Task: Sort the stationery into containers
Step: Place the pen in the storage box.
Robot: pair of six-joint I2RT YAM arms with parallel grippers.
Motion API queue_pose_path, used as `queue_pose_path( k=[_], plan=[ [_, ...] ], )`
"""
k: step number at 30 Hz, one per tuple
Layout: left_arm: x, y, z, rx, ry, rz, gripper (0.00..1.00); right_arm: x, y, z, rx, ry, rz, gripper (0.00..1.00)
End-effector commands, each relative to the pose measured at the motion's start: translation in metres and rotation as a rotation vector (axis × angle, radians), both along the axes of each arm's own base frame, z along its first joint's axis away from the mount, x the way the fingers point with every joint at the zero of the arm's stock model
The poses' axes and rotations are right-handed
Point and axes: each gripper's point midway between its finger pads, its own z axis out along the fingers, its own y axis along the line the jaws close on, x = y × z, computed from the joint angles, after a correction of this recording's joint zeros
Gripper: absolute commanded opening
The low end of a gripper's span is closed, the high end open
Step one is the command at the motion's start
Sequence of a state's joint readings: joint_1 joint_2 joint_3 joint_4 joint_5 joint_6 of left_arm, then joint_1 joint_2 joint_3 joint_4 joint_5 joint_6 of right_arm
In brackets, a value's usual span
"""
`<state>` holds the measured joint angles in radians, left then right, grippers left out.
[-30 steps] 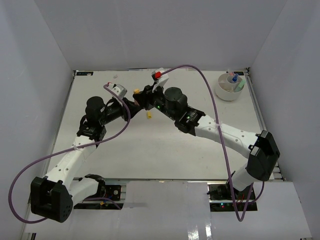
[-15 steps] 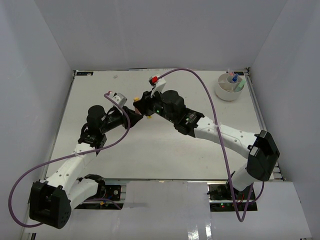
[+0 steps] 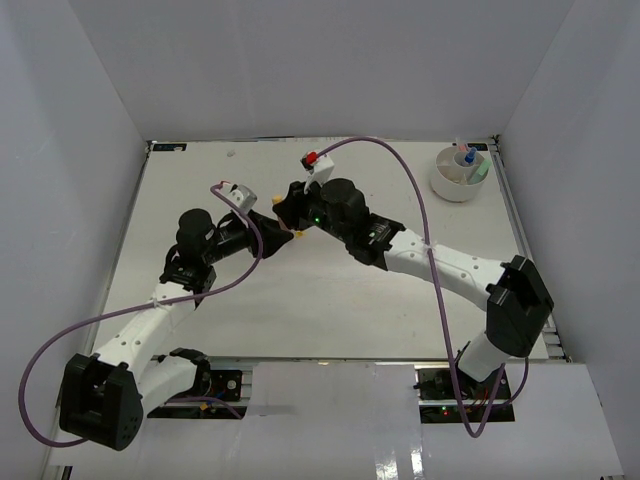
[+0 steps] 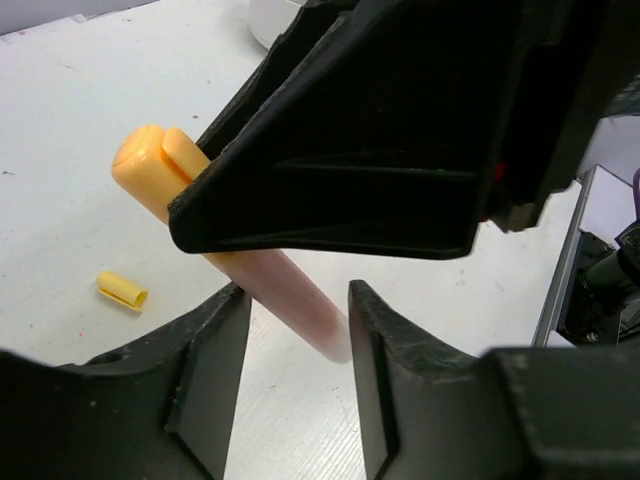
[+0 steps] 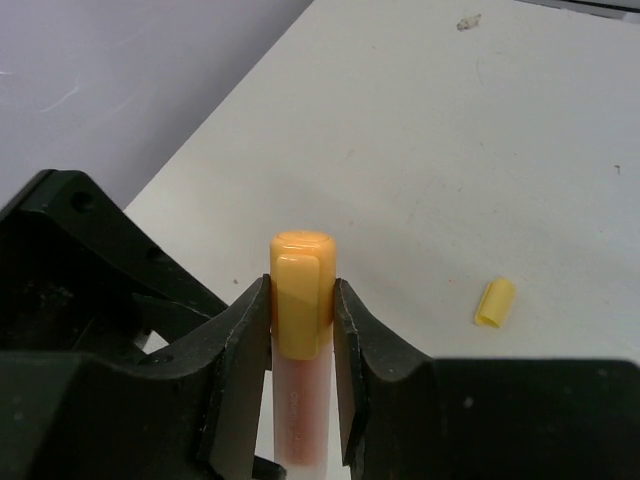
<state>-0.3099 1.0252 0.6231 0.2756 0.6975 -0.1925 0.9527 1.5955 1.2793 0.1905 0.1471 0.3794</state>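
A: Which step is this?

B: A handover, I'd judge. The right gripper (image 5: 302, 318) has its jaws clamped on the yellow cap of a highlighter (image 4: 268, 272), held above the surface (image 3: 300, 300) near mid-table. The left gripper (image 4: 298, 330) has its jaws parted either side of the pale barrel, not pressing it.

A: And the tub?

B: The white tub (image 3: 459, 175) sits far off at two o'clock, a few items inside. A small yellow piece (image 5: 494, 302) lies loose on the surface.

A: Next move?

B: Probably the left arm backs clear, then the right carries the highlighter to the tub.
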Motion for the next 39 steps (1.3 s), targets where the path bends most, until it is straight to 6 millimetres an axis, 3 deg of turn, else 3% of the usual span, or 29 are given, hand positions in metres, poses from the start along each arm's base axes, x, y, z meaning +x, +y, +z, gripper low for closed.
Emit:
queue_pose_path(
  k=[1, 6, 8, 10, 12, 14, 15, 16, 19, 20, 22, 23, 25, 26, 28, 29, 31, 32, 33, 35, 36, 38, 39],
  plan=[
    [-0.006, -0.010, 0.057, -0.063, -0.180, -0.068, 0.55, 0.021, -0.021, -0.029, -0.096, 0.037, -0.073, 0.08],
    [0.000, -0.011, 0.049, -0.053, -0.132, -0.059, 0.61, 0.037, -0.039, -0.015, -0.075, 0.007, -0.112, 0.08],
    [0.002, -0.011, 0.049, -0.052, -0.125, -0.060, 0.64, 0.040, -0.047, -0.018, -0.082, 0.004, -0.127, 0.08],
    [0.003, -0.012, 0.046, -0.050, -0.105, -0.061, 0.65, 0.051, -0.063, -0.013, -0.070, -0.004, -0.169, 0.08],
    [0.005, -0.012, 0.043, -0.049, -0.087, -0.055, 0.66, 0.061, -0.086, -0.022, -0.080, -0.001, -0.218, 0.08],
    [0.010, -0.010, 0.041, -0.045, -0.075, -0.026, 0.66, 0.070, -0.110, -0.012, -0.069, -0.038, -0.286, 0.08],
    [0.011, -0.009, 0.039, -0.041, -0.064, -0.012, 0.67, 0.077, -0.130, -0.023, -0.104, -0.046, -0.333, 0.08],
    [0.014, -0.007, 0.039, -0.041, -0.057, 0.005, 0.67, 0.083, -0.150, -0.008, -0.083, -0.092, -0.405, 0.08],
    [0.025, 0.000, 0.036, -0.038, -0.024, 0.085, 0.69, 0.096, -0.214, -0.011, -0.098, -0.137, -0.574, 0.08],
    [0.030, 0.004, 0.032, -0.032, -0.001, 0.130, 0.70, 0.106, -0.242, -0.004, -0.081, -0.166, -0.649, 0.08],
    [0.037, 0.010, 0.032, -0.029, 0.017, 0.182, 0.72, 0.106, -0.283, -0.003, -0.093, -0.204, -0.753, 0.08],
    [0.042, 0.015, 0.029, -0.023, 0.031, 0.228, 0.73, 0.113, -0.312, 0.008, -0.072, -0.248, -0.832, 0.08],
    [0.047, 0.022, 0.029, -0.022, 0.042, 0.282, 0.78, 0.113, -0.348, 0.007, -0.094, -0.289, -0.925, 0.08],
    [0.049, 0.026, 0.026, -0.016, 0.058, 0.310, 0.80, 0.117, -0.379, 0.016, -0.083, -0.326, -1.006, 0.08],
    [0.056, 0.036, 0.026, -0.011, 0.063, 0.383, 0.86, 0.121, -0.409, 0.016, -0.086, -0.347, -1.074, 0.08],
    [0.057, 0.039, 0.023, -0.005, 0.076, 0.404, 0.88, 0.124, -0.435, 0.025, -0.067, -0.383, -1.132, 0.08],
    [0.062, 0.046, 0.021, 0.005, 0.084, 0.457, 0.94, 0.134, -0.455, 0.024, -0.071, -0.391, -1.168, 0.08],
    [0.063, 0.049, 0.019, 0.012, 0.092, 0.471, 0.95, 0.138, -0.472, 0.025, -0.078, -0.398, -1.203, 0.08],
    [0.064, 0.050, 0.017, 0.018, 0.097, 0.481, 0.96, 0.147, -0.472, 0.021, -0.081, -0.406, -1.196, 0.08],
    [0.067, 0.053, 0.017, 0.027, 0.099, 0.502, 0.96, 0.154, -0.497, 0.027, -0.105, -0.447, -1.239, 0.08],
    [0.067, 0.054, 0.016, 0.028, 0.097, 0.505, 0.96, 0.162, -0.499, 0.020, -0.122, -0.448, -1.235, 0.08],
    [0.068, 0.055, 0.015, 0.036, 0.097, 0.512, 0.96, 0.170, -0.509, 0.035, -0.111, -0.515, -1.243, 0.08],
    [0.069, 0.056, 0.014, 0.040, 0.095, 0.518, 0.96, 0.178, -0.511, 0.032, -0.128, -0.529, -1.236, 0.08]
  ],
)
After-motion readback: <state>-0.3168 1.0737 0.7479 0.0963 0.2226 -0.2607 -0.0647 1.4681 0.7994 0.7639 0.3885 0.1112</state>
